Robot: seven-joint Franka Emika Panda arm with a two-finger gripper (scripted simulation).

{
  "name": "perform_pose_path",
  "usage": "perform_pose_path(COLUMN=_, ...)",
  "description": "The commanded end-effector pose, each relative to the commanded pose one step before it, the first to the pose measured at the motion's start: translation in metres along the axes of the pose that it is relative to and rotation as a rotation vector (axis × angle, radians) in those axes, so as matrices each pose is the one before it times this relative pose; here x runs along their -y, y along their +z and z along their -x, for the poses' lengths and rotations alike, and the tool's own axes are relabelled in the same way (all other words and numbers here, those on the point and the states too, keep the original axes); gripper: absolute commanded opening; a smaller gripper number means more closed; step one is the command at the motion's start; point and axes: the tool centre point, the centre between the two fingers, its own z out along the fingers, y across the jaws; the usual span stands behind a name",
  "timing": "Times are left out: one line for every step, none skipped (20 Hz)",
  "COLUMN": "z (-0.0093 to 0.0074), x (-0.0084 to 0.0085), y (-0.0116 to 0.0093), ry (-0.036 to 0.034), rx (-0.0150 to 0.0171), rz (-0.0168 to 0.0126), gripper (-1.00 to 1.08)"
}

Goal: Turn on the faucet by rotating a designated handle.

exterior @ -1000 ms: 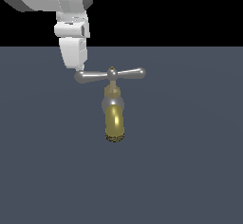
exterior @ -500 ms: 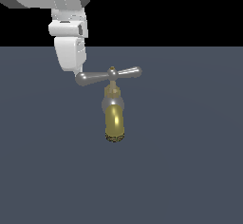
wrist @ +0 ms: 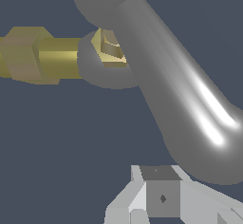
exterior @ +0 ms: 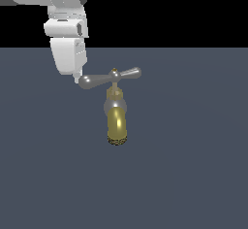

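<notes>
At the exterior view's left, my gripper (exterior: 76, 79) presses the handle (exterior: 109, 77) end — the crossbar now tilts, so the faucet (exterior: 116, 119) is starting to turn; fingers grasp nothing, opening unclear.

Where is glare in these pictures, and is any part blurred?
Wrist view: bright white glare streaks run along the handle, which fills much of the frame; edges look sharp. Exterior view: soft highlight on the brass spout, black band above, no cast shadows visible.

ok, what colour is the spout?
Shiny brass-yellow, on the spout with a mesh-like tip. The exterior view shows it best.
</notes>
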Motion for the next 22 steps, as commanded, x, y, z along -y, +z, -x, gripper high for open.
perform_pose_path(z=-0.00454, x=-0.00446, y=-0.00018, ry=0.00205, rx=-0.00143, rz=-0.00006, gripper=-1.00)
perform_pose_path(z=-0.00192, x=-0.00268, y=0.00021, ry=-0.00020, rx=0.00027, rz=0.00060, gripper=-1.00)
perform_pose_path(z=-0.00198, x=-0.00279, y=-0.00010, ry=0.00000, rx=0.00000, rz=0.00000, gripper=-1.00)
perform_pose_path(z=-0.00193, x=-0.00269, y=0.00021, ry=-0.00020, rx=0.00027, rz=0.00060, gripper=-1.00)
perform_pose_path(z=-0.00198, x=-0.00280, y=-0.00010, ry=0.00000, rx=0.00000, rz=0.00000, gripper=-1.00)
perform_pose_path(z=-0.00199, x=-0.00280, y=-0.00010, ry=0.00000, rx=0.00000, rz=0.00000, gripper=-1.00)
perform_pose_path(z=-0.00194, x=-0.00269, y=0.00021, ry=-0.00020, rx=0.00027, rz=0.00061, gripper=-1.00)
perform_pose_path(z=-0.00199, x=-0.00280, y=-0.00010, ry=0.00000, rx=0.00000, rz=0.00000, gripper=-1.00)
perform_pose_path(z=-0.00199, x=-0.00280, y=-0.00010, ry=0.00000, rx=0.00000, rz=0.00000, gripper=-1.00)
perform_pose_path(z=-0.00194, x=-0.00268, y=0.00021, ry=-0.00019, rx=0.00026, rz=0.00061, gripper=-1.00)
perform_pose_path(z=-0.00199, x=-0.00279, y=-0.00010, ry=0.00000, rx=0.00000, rz=0.00000, gripper=-1.00)
perform_pose_path(z=-0.00199, x=-0.00279, y=-0.00010, ry=0.00000, rx=0.00000, rz=0.00000, gripper=-1.00)
perform_pose_path(z=-0.00194, x=-0.00268, y=0.00021, ry=-0.00018, rx=0.00025, rz=0.00062, gripper=-1.00)
perform_pose_path(z=-0.00198, x=-0.00278, y=-0.00010, ry=0.00000, rx=0.00000, rz=0.00000, gripper=-1.00)
perform_pose_path(z=-0.00198, x=-0.00278, y=-0.00010, ry=0.00000, rx=0.00000, rz=0.00000, gripper=-1.00)
perform_pose_path(z=-0.00194, x=-0.00266, y=0.00021, ry=-0.00018, rx=0.00024, rz=0.00062, gripper=-1.00)
perform_pose_path(z=-0.00198, x=-0.00277, y=-0.00010, ry=0.00000, rx=0.00000, rz=0.00000, gripper=-1.00)
perform_pose_path(z=-0.00198, x=-0.00277, y=-0.00010, ry=0.00000, rx=0.00000, rz=0.00000, gripper=-1.00)
perform_pose_path(z=-0.00194, x=-0.00264, y=0.00021, ry=-0.00016, rx=0.00022, rz=0.00064, gripper=-1.00)
perform_pose_path(z=-0.00198, x=-0.00276, y=-0.00010, ry=0.00000, rx=0.00000, rz=0.00000, gripper=-1.00)
perform_pose_path(z=-0.00197, x=-0.00275, y=-0.00010, ry=0.00000, rx=0.00000, rz=0.00000, gripper=-1.00)
perform_pose_path(z=-0.00194, x=-0.00262, y=0.00021, ry=-0.00014, rx=0.00018, rz=0.00065, gripper=-1.00)
